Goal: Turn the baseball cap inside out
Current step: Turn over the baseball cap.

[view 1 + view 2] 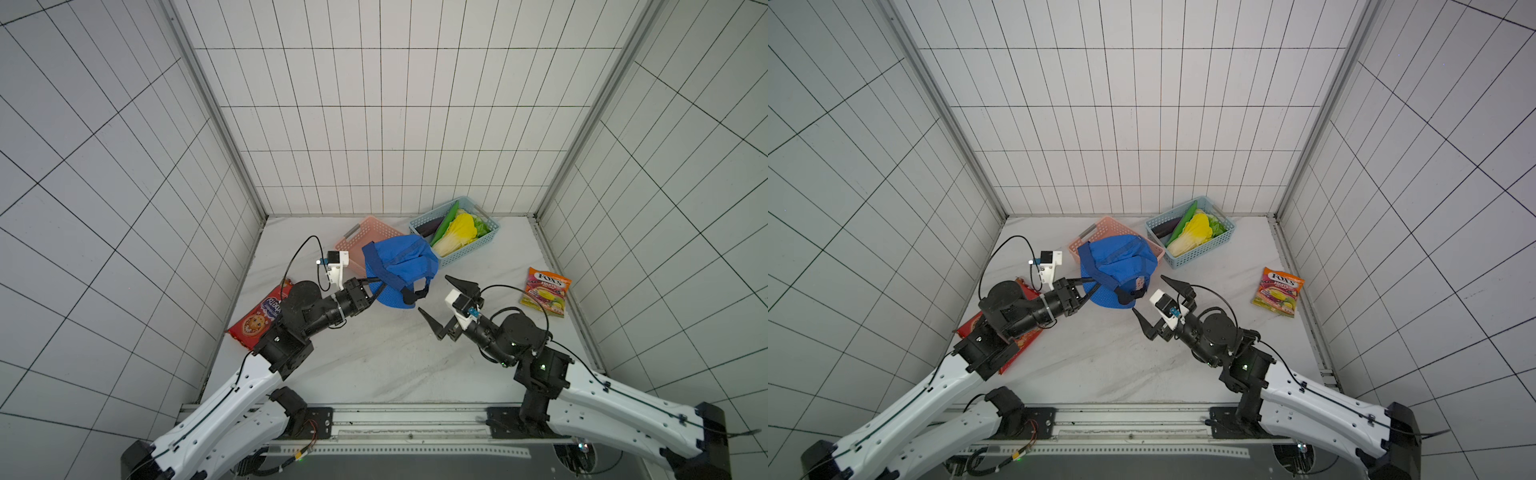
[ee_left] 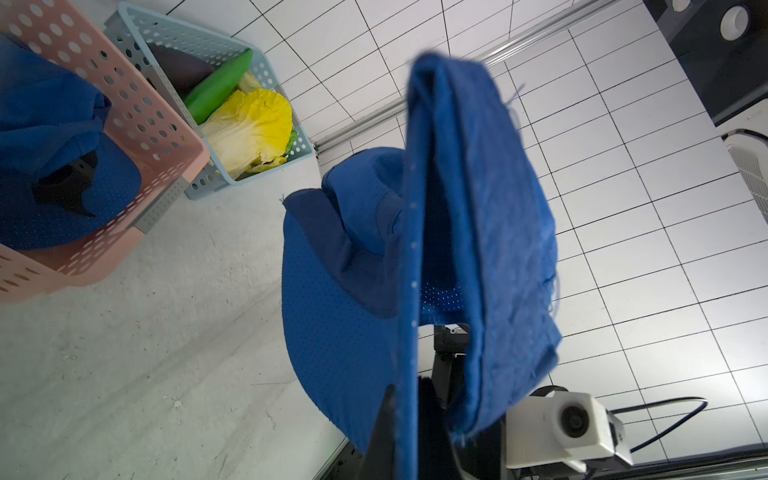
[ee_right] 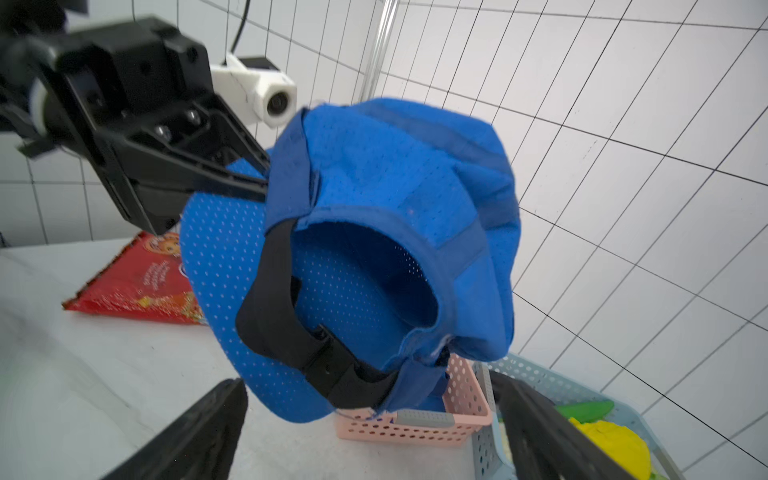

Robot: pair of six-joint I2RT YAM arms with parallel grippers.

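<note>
Now the left gripper (image 1: 372,289) is clamped on the edge of the blue baseball cap (image 1: 401,257), which hangs just beyond its tips. The right gripper (image 1: 433,293) stands wide apart, empty, facing the black strap (image 3: 286,328). Seam tapes (image 3: 467,249) show across the cap's outside.

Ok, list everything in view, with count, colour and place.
baseball cap: 2, blue, one held up mid-table, one in the pink basket
pink basket: 1, pink, back, behind the cap
blue basket: 1, light blue, back right, holding vegetables
snack bag: 1, red, left edge, under left arm
candy bag: 1, orange-yellow, right side
table: 1, white marbled
left gripper: 1, black, jaws shut on the cap
right gripper: 1, black, jaws open, empty, beside the cap
</note>
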